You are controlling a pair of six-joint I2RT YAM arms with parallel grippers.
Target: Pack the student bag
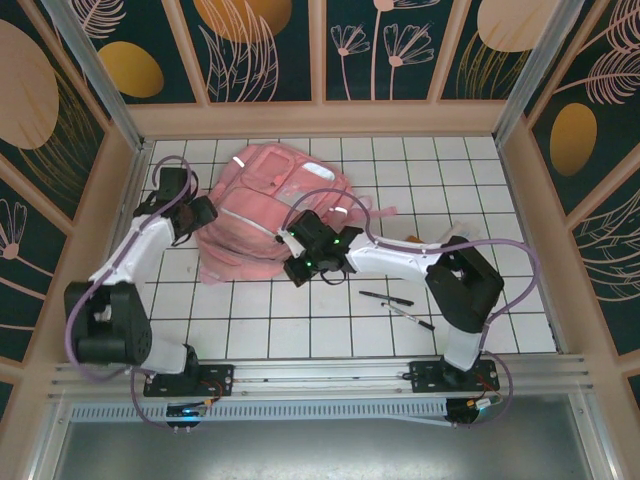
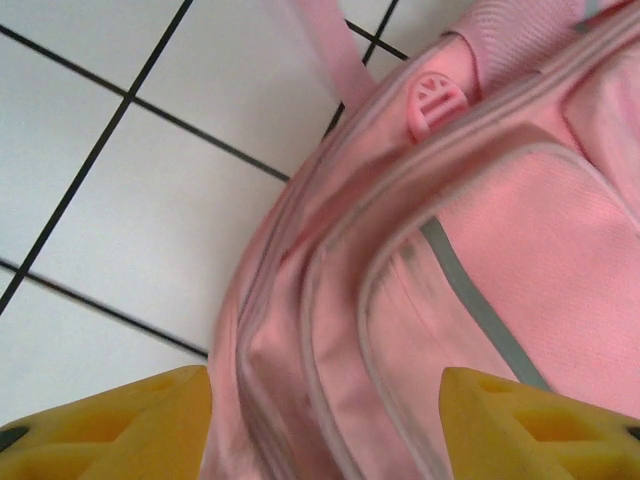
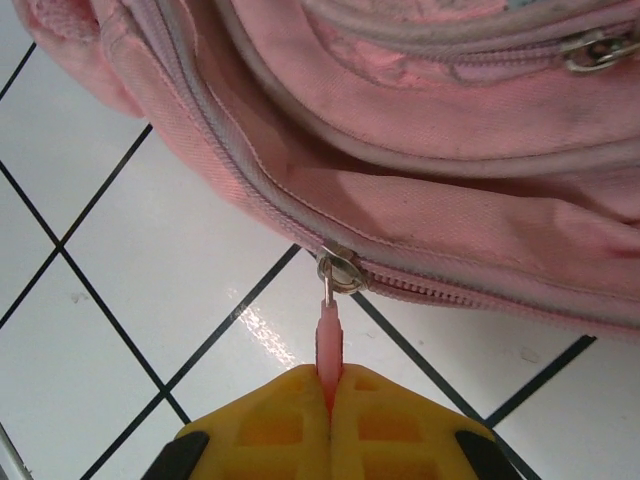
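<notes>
The student bag (image 1: 265, 215), big, pink and soft, lies on the white tiled table left of centre. My left gripper (image 1: 203, 217) sits at the bag's left edge. In the left wrist view it (image 2: 325, 425) is open, its yellow fingertips (image 2: 150, 420) wide apart with folds of the bag (image 2: 460, 270) and its zip seams between them. My right gripper (image 1: 297, 267) is at the bag's near right edge. In the right wrist view it (image 3: 330, 385) is shut on the pink zipper pull (image 3: 329, 340), which hangs from the metal slider (image 3: 341, 270) on the bag (image 3: 430, 160).
Two dark pens (image 1: 386, 298) (image 1: 411, 316) lie on the tiles in front of the right arm. A pale flat item (image 1: 424, 243) pokes out behind the right forearm. Wooden walls (image 1: 520, 170) enclose the table on three sides.
</notes>
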